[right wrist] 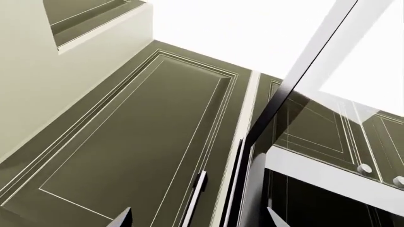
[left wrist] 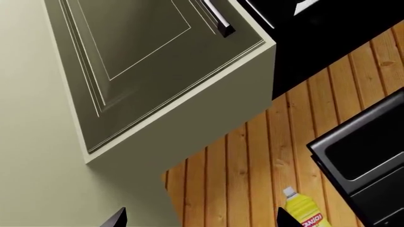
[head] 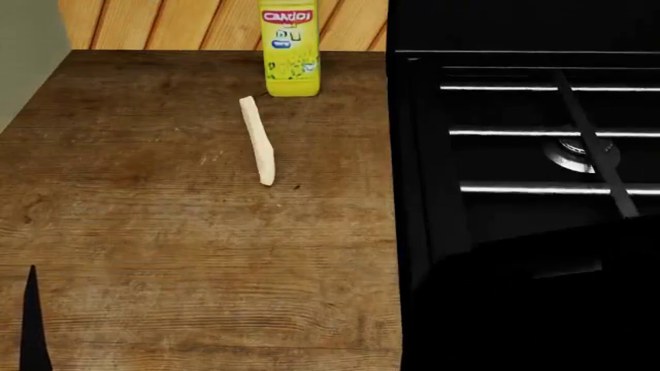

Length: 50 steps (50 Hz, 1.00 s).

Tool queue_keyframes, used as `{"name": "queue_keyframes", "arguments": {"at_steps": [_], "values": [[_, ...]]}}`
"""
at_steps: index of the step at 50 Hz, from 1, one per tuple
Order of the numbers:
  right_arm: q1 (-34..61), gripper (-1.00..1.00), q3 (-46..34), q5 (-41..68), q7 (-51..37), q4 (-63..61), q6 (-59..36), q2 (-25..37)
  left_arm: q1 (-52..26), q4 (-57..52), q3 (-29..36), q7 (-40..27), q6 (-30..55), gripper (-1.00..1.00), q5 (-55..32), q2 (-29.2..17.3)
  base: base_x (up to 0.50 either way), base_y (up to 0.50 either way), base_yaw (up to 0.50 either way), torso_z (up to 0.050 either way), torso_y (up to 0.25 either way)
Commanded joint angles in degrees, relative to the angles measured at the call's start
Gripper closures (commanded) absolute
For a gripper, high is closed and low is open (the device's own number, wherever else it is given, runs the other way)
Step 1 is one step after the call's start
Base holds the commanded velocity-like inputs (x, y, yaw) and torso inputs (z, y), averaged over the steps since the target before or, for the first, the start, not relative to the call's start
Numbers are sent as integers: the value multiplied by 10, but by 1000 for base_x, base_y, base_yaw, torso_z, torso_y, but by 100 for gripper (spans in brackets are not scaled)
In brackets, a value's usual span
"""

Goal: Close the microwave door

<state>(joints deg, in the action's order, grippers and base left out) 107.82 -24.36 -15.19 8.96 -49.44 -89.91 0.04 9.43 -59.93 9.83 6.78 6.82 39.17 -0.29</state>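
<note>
In the right wrist view a see-through panel with a dark edge slants across the olive wall cabinets; it looks like the open microwave door, with a black cavity beside it. My right gripper is open below it, apart from it, with nothing between its fingertips. My left gripper is also open and empty, pointing up at a wall cabinet and the wood-panelled wall. A black body beside that cabinet may be the microwave. The head view does not show the microwave.
On the wooden counter stand a yellow bottle by the wall and a pale stick. A black stove adjoins the counter's right side. A dark blurred shape covers the lower right. Cabinet handle.
</note>
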Motion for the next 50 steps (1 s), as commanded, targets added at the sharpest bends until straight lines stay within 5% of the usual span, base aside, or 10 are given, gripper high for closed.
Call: {"name": "queue_keyframes", "arguments": {"at_steps": [1, 41, 50], "values": [[37, -100, 26, 57, -30, 41, 0, 1, 0, 0, 3, 0, 1, -100, 1, -1, 0, 0, 0, 0, 0], [79, -100, -21, 109, -65, 107, 49, 38, 1, 1, 8, -3, 0, -100, 2, -3, 106, -14, 0, 0, 0], [107, -100, 17, 118, -62, 234, 97, 35, 0, 7, 7, -13, 4, -100, -5, -13, 0, 0, 0, 0, 0]]}}
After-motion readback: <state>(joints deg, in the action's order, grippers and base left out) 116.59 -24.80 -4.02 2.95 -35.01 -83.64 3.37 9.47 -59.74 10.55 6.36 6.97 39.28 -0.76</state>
